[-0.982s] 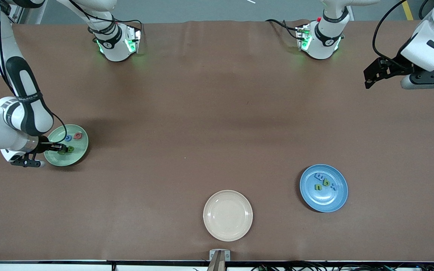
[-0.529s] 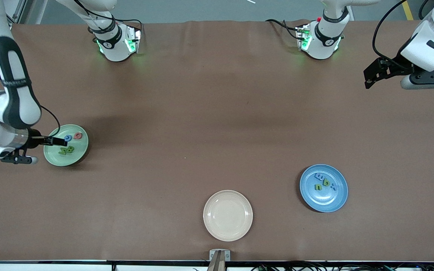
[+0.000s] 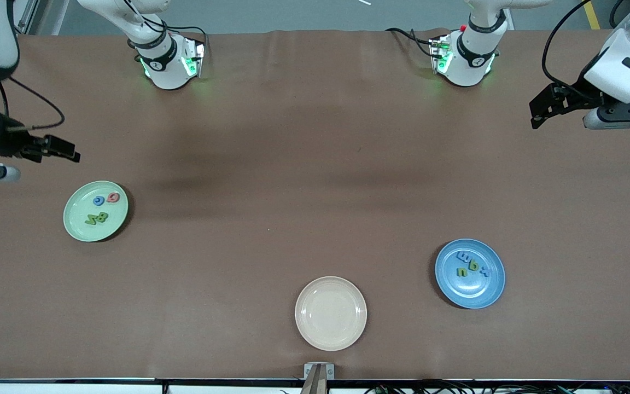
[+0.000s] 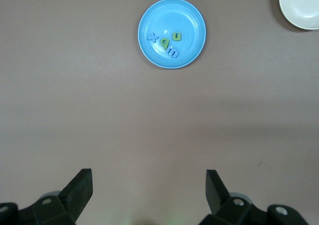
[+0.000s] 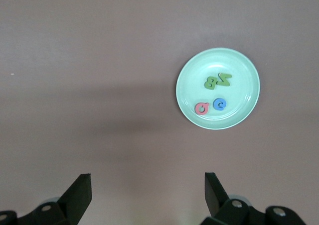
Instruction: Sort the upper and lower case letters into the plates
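Right gripper [image 3: 71, 156]: I see it up in the air over the tabletop's edge at the right arm's end, above bare cloth just beside the mint plate; fingers spread wide, nothing between them.
Mint plate [image 3: 95, 211]: I find it near the right arm's end of the tabletop, with four letters [image 3: 101, 210] in it.
Right wrist view: it gives me what the front view blurs: two green letters touching, a pink-red one [image 5: 201, 108] and a blue one [image 5: 220, 104] side by side.
Cream plate [image 3: 331, 313]: by the tabletop's edge nearest the front camera, about midway along.
Blue plate [image 3: 470, 273]: toward the left arm's end, four letters in it.
Left wrist view: I make out two green and two blue letters [image 4: 166, 40] clustered together; only a sliver of the cream plate shows.
Left gripper [image 3: 536, 115]: waiting over the left arm's end of the tabletop, jaws wide, holding nothing.
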Robot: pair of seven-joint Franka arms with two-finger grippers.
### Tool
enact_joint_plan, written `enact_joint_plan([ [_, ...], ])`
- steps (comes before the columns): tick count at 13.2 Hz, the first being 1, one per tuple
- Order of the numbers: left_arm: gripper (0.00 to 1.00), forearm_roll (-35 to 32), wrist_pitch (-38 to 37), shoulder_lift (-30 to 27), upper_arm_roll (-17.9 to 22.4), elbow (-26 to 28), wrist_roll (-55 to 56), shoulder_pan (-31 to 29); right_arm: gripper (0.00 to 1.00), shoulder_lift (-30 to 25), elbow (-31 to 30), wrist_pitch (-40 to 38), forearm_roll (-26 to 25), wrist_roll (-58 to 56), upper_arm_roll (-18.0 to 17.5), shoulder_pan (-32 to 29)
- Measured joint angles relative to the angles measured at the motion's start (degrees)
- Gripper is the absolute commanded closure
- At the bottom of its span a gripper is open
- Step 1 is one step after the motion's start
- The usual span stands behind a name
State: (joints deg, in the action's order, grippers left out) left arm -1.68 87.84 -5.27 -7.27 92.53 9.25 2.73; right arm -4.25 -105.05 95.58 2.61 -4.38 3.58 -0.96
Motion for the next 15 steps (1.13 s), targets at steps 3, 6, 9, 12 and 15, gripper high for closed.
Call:
enact_joint_plan([
  [3,0.00,0.00,0.00,0.01,-0.22,-0.49,0.09,0.23,0.00,-0.32,7.49,-2.74,-0.53,0.31,-0.72,1.39],
  [6,0.00,0.00,0.00,0.17,-0.34,-0.48,0.08,0.44,0.00,-0.09,11.23,-2.89,-0.57,0.31,-0.84,2.28],
  [9,0.00,0.00,0.09,0.43,-0.39,-1.49,0.00,0.51,0.00,0.20,13.28,-2.84,-0.59,0.70,-0.85,2.73],
  [12,0.00,0.00,0.08,0.99,-0.39,-2.42,-0.02,0.49,0.00,0.50,14.37,-2.84,-0.57,2.08,-0.81,2.73],
  [15,0.00,0.00,0.08,1.09,-0.39,-2.68,-0.02,0.42,0.00,1.11,14.92,-2.81,-0.57,2.26,-0.80,2.73],
])
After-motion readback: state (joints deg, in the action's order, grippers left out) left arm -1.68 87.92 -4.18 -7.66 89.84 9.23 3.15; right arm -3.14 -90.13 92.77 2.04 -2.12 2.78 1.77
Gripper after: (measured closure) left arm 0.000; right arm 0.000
